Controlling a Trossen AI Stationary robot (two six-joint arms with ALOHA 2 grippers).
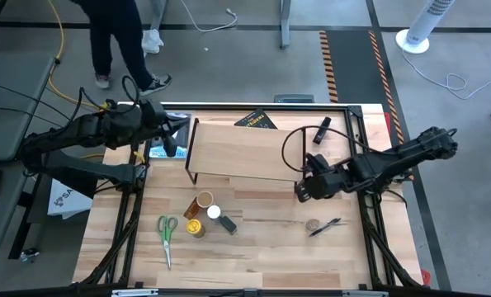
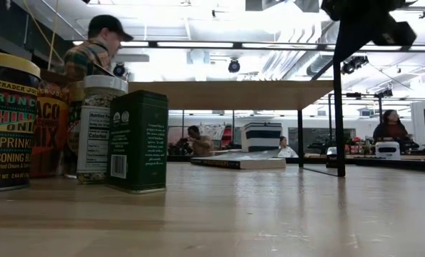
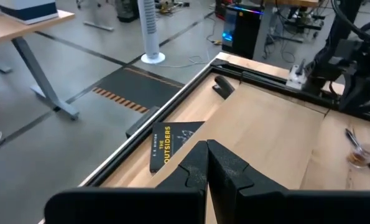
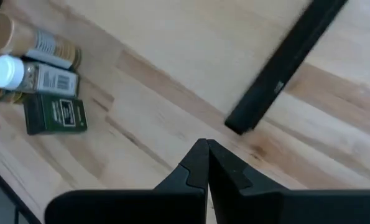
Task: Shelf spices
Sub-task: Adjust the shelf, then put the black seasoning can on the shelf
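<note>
The spices (image 1: 205,216) are gathered in a small group on the table (image 1: 262,256), in front of the shelf (image 1: 241,150) and well apart from both arms; nothing is placed on the shelf top yet. In the low view a yellow-lidded can (image 2: 8,121), a white-lidded jar (image 2: 101,128) and a dark green tin (image 2: 138,141) are seen standing upright, close together. The left gripper (image 1: 172,132) is held above the left end of the shelf with its fingers pressed together and nothing between them. The right gripper (image 1: 304,190) is held near the right front leg of the shelf, also closed and empty. The containers are judged to be light and stiff, with smooth and probably slippery sides. The jar may be fragile. A hold around the body below the lid is advised, since the neighbours could be knocked over.
</note>
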